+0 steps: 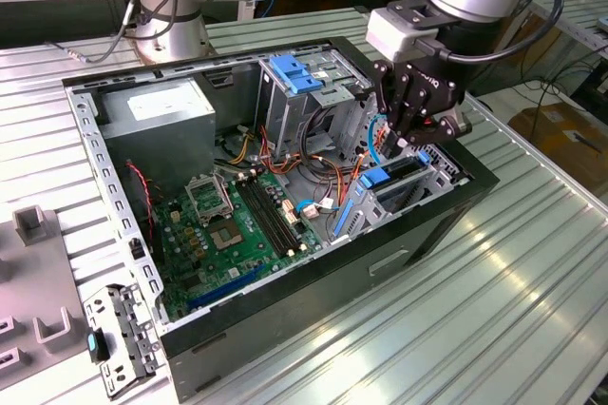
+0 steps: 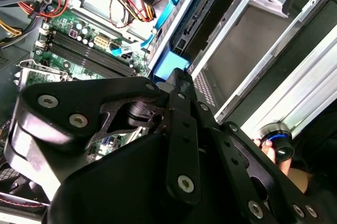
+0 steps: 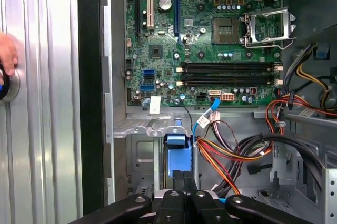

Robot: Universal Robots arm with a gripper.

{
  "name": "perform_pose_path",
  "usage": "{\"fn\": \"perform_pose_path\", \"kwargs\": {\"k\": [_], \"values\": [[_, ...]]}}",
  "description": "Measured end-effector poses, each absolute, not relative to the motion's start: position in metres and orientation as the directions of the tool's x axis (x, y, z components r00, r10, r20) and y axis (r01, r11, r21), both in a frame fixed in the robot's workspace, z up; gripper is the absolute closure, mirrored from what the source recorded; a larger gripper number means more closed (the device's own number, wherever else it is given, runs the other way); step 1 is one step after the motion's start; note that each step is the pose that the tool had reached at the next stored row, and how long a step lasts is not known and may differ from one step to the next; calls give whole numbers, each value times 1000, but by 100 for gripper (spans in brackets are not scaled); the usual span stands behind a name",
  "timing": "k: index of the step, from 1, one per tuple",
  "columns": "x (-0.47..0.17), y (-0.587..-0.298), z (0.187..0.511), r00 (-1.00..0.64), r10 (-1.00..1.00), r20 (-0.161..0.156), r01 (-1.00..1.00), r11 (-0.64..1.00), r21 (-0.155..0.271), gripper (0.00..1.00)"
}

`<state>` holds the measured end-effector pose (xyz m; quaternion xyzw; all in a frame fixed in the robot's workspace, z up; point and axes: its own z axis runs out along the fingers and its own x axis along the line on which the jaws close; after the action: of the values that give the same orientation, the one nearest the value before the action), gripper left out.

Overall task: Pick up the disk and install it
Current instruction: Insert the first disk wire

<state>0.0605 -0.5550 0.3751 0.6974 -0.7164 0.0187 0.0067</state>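
Observation:
The disk point(image 1: 397, 180) stands on edge in the metal bay at the corner of the open computer case on the exterior view's right, its blue carrier rails showing. My gripper point(image 1: 392, 144) hangs straight above it, fingers shut together, tips just above the disk's blue end. In both wrist views the shut gripper point(image 2: 179, 79) point(image 3: 182, 175) is over the blue carrier end of the disk point(image 2: 169, 70) point(image 3: 175, 148); nothing shows between the fingers. The disk's label is hidden inside the bay.
A tall drive cage with a blue latch point(image 1: 296, 77) stands beside the bay. Loose red, orange and blue cables point(image 1: 323, 172) lie between them. The green motherboard point(image 1: 233, 224) covers part of the case floor. A person's hand point(image 3: 6, 56) rests on a knob outside the case wall.

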Motion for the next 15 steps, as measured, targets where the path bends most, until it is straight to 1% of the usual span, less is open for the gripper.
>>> {"fn": "perform_pose_path", "kwargs": {"k": [15], "values": [[69,-555,375,-27,-999,36,-999,27,-18,89]]}}
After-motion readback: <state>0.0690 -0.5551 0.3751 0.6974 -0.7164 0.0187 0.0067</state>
